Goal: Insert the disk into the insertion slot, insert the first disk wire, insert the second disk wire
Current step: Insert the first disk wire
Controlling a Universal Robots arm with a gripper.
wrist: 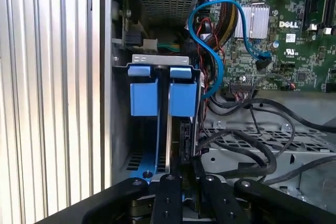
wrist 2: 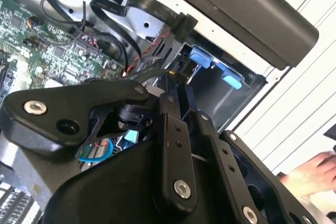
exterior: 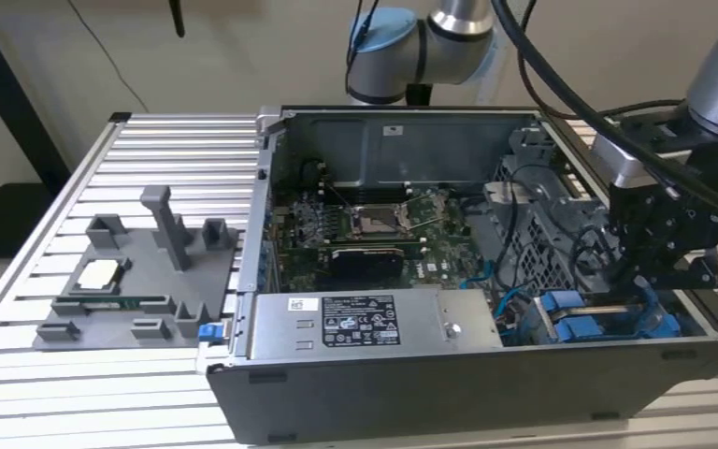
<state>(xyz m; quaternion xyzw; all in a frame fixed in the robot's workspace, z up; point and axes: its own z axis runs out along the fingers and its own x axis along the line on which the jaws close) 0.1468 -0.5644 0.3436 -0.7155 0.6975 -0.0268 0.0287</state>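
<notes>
Second wrist view shows the fingers (wrist 2: 170, 95) drawn together. In the first wrist view they seem to pinch a black wire plug (wrist: 185, 140) beside the disk (wrist: 167, 140), which is seated in the insertion slot (wrist: 122, 145). I'd keep it square and press gently.

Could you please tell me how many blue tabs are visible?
2: one blue tab and another beside it at the drive bay mouth; more may be hidden inside.

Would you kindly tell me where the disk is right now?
The disk stands in the slot on the exterior view's right, beside the power supply and just below the end effector.
</notes>
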